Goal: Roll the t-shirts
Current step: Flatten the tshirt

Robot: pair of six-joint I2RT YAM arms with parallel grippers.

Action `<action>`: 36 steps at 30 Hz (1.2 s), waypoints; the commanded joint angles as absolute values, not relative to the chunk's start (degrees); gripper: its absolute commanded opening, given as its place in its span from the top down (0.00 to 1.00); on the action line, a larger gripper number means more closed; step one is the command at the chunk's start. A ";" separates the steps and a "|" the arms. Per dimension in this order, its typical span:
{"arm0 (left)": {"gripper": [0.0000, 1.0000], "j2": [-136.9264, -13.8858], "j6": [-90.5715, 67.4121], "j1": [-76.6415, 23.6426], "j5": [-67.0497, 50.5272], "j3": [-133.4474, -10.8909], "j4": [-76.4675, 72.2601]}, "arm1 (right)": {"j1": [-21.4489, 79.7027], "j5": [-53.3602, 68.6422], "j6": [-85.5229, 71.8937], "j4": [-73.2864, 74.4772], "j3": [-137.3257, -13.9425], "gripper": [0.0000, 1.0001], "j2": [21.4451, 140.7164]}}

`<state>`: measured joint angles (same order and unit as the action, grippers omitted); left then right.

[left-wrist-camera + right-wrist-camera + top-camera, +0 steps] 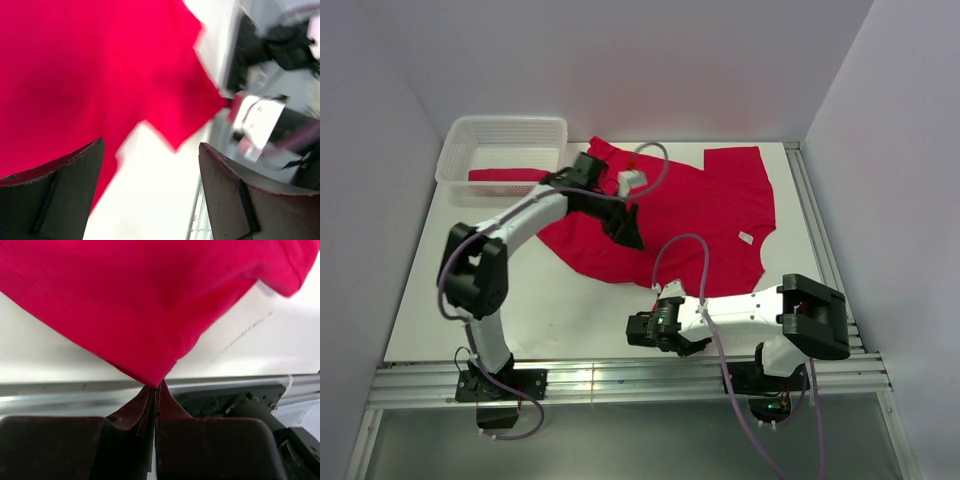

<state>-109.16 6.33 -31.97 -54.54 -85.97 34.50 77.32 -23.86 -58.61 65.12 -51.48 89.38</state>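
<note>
A crimson t-shirt (pixel 695 215) lies spread flat on the white table, and it also fills the left wrist view (pixel 75 65) and the right wrist view (pixel 150 295). A second red t-shirt (pixel 510 176) lies rolled in the white mesh basket (pixel 505 121) at the back left. My left gripper (pixel 625 228) is open and empty over the spread shirt's near left part; its view is blurred (pixel 151 145). My right gripper (pixel 157 386) is shut, pinching the shirt's hemmed near corner at its fingertips. In the top view it sits near the table's front edge (pixel 655 322).
A metal rail (pixel 620 375) runs along the table's front edge, close in front of the right gripper. Another rail (pixel 815 230) runs down the right side. Walls close in the table at the back and on both sides. The right arm's cable loops over the shirt (pixel 705 260).
</note>
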 commanded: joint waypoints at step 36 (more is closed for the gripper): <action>0.33 -100.28 -5.36 10.46 -32.17 -60.29 14.24 | 82.53 -20.21 -69.52 77.61 -49.75 1.00 71.98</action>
<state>-98.87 -1.87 10.83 -32.91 -60.95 19.35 81.89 -18.55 -67.72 75.07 -47.72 73.89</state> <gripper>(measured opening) 0.676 0.010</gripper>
